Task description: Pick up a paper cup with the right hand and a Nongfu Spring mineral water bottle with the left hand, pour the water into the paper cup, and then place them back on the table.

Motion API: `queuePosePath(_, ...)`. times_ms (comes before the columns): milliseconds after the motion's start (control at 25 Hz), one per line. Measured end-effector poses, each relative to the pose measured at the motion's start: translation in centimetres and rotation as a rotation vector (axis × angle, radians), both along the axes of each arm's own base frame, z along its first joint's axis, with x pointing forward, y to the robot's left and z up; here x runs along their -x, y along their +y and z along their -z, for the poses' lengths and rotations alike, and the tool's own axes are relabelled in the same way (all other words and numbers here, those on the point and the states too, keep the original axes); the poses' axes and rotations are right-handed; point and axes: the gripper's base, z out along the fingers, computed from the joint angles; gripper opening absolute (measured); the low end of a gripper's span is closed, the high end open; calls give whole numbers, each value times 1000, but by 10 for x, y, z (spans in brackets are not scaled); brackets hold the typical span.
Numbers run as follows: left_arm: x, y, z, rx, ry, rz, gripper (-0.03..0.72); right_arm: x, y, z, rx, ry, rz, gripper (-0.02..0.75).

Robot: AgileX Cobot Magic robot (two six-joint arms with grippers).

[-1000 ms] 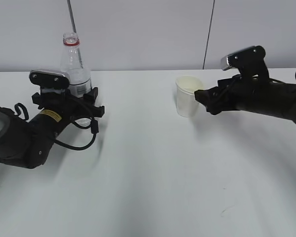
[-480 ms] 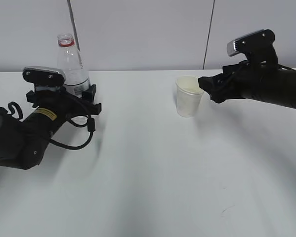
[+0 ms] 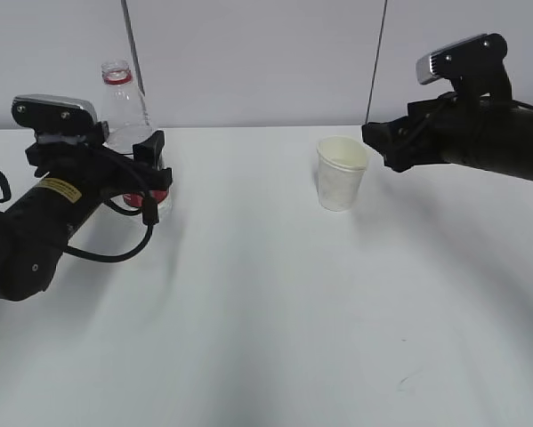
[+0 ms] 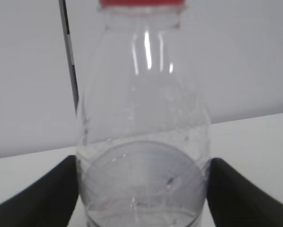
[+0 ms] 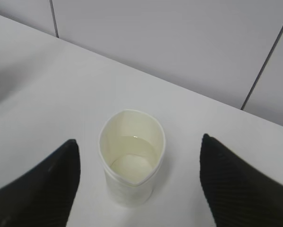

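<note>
On the white counter [image 3: 275, 311] my two tools sit well apart, with bare surface between them and a pale panelled wall [image 3: 257, 53] with dark vertical seams running along the far edge. My left tool [image 3: 146, 173] is at the far left, its fingers spread on either side of the Nongfu Spring mineral water bottle [image 3: 124, 102], which stands upright on the counter; in the exterior view my own arm and its looped black cable [image 3: 128, 245] cover part of the lower half of the bottle, so the clear shoulders, red neck ring and some of the red label and base show. The left wrist view fills that in: the bottle [image 4: 143, 142] sits centred between my two dark fingers [image 4: 47, 198], with a thin gap on each side as far as I can judge, and water up to about the height of my fingers. My right tool [image 3: 380, 142] hovers at the far right, jaws spread wide, just beside and above the paper cup [image 3: 341, 173] without touching it. The cup stands upright right of centre. The right wrist view looks down into the cup [image 5: 132, 156], showing clear water more than halfway up and a slightly pinched rim, with my fingers [image 5: 42, 184] well clear on both sides
</note>
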Motion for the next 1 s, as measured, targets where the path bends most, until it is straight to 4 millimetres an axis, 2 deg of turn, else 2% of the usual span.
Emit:
queuePosePath(400, 5, 2, -45, 45, -76, -17, 510, 8, -4, -30, 14, -40, 34, 591)
queuePosePath(720, 15, 5, -84, 37, -75, -20, 510, -2, -11, -66, 12, -57, 121, 591)
queuePosePath(1000, 20, 14, -119, 37, 2, -48, 510, -12, -17, -86, 9, -37, 204, 591)
